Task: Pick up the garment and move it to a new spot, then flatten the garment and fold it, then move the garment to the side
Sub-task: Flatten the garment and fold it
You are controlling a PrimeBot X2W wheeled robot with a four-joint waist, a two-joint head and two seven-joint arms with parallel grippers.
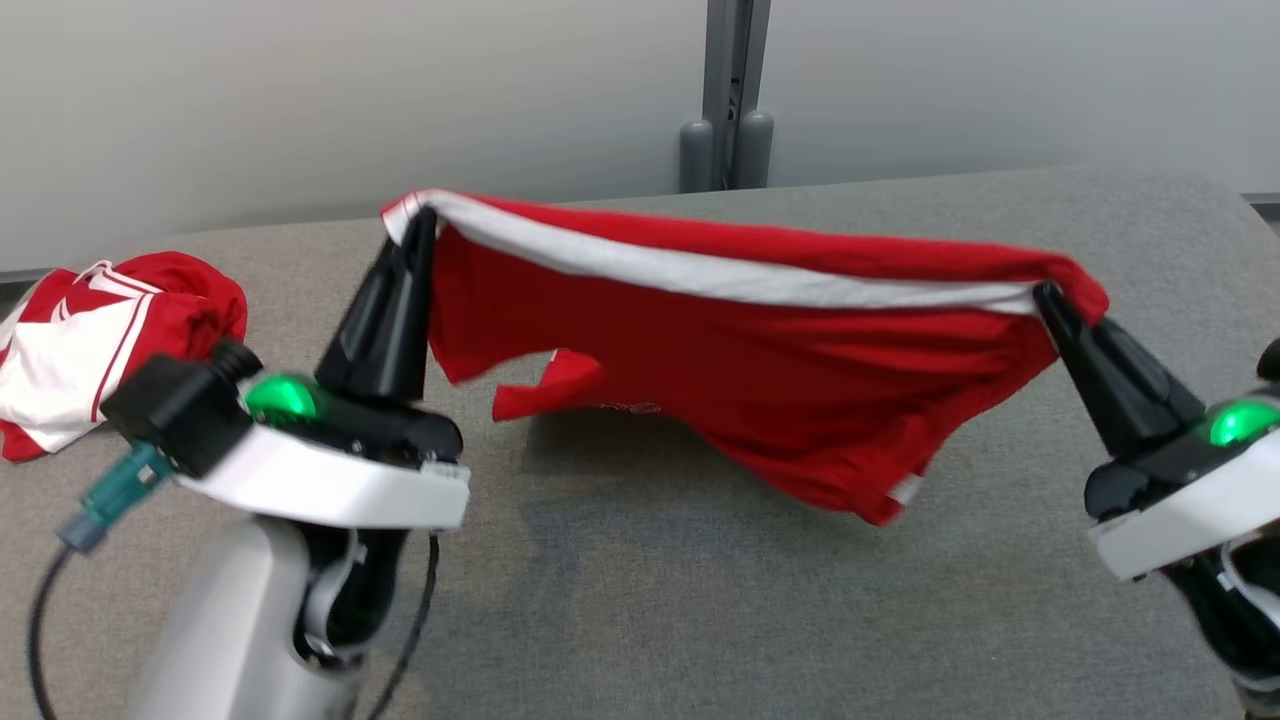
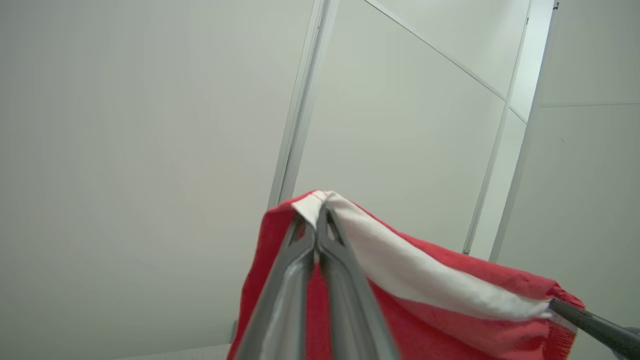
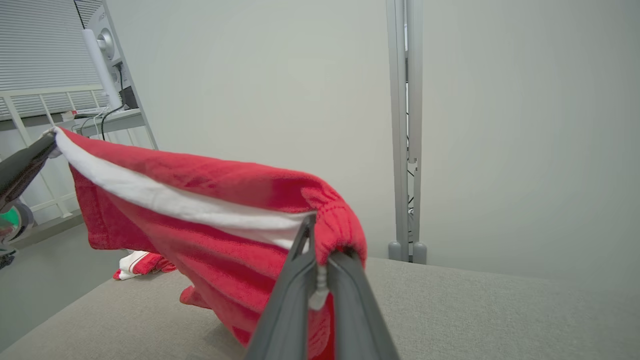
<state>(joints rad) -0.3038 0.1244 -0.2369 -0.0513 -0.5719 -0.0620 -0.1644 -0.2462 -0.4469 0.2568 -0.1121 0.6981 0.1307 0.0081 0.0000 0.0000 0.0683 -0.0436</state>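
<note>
A grey padded table [image 1: 640, 620] sits before a pale wall. Across mid-frame the red garment [image 1: 760, 400] hangs over it, stretched along its white-banded edge. The left gripper [image 1: 427, 218] pinches one end tight and the right gripper [image 1: 1046, 293] the other, probably to spread it for laying flat. A second red-and-white garment [image 1: 90, 340] lies bunched at the left edge.

The head camera looks down from above and behind the left gripper [image 1: 425, 220] and the right gripper [image 1: 1045, 295], onto the grey table [image 1: 640, 600] ahead of them. Each wrist camera sits very close behind its own gripper, looking along it. The left one tilts up at the wall [image 2: 125, 150]. The right one looks out over the table. All three see the red shirt [image 1: 750, 370] stretched between the grippers.
</note>
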